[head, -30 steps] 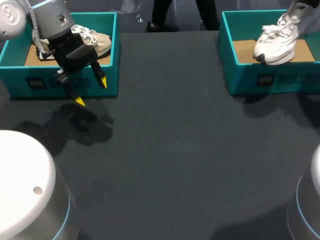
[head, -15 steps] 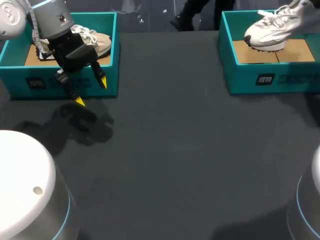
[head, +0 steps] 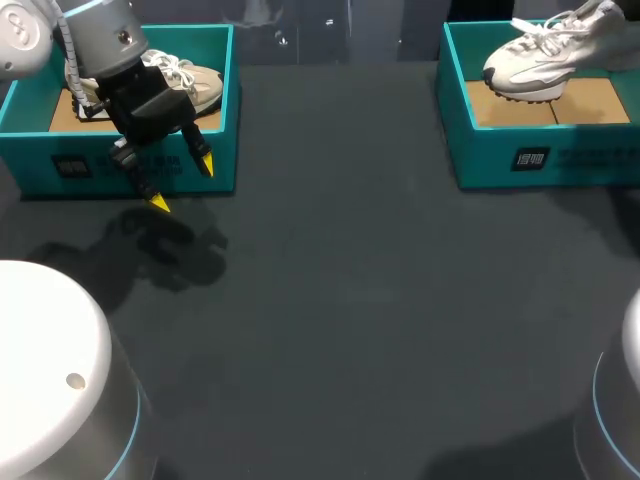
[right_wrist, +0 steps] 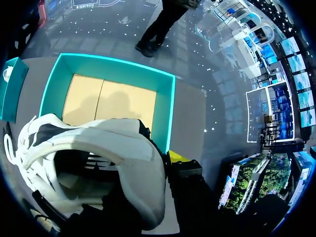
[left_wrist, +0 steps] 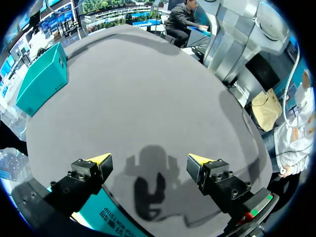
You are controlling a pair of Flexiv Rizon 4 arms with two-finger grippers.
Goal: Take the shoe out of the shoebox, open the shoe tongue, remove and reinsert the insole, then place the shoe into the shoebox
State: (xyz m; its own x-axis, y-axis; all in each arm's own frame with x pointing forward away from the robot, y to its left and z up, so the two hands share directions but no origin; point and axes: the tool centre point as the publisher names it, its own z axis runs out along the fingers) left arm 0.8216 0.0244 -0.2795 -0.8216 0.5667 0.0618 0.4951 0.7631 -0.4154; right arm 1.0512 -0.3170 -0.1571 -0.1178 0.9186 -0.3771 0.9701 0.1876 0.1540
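Held over the far-right shoebox [head: 520, 150], the white shoe [head: 535, 62] is gripped in your right claw [right_wrist: 165, 165], left claw [head: 182, 184] open, so extraction looks done.

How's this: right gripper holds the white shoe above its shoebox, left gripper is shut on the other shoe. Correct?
No. The left gripper is open and empty, per the left wrist view; the other shoe lies in its shoebox. The rest holds.

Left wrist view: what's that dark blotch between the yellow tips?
Left wrist view: the left claw's own shadow on the table; head view: the same shadow lies under that claw, so light likely comes from above.
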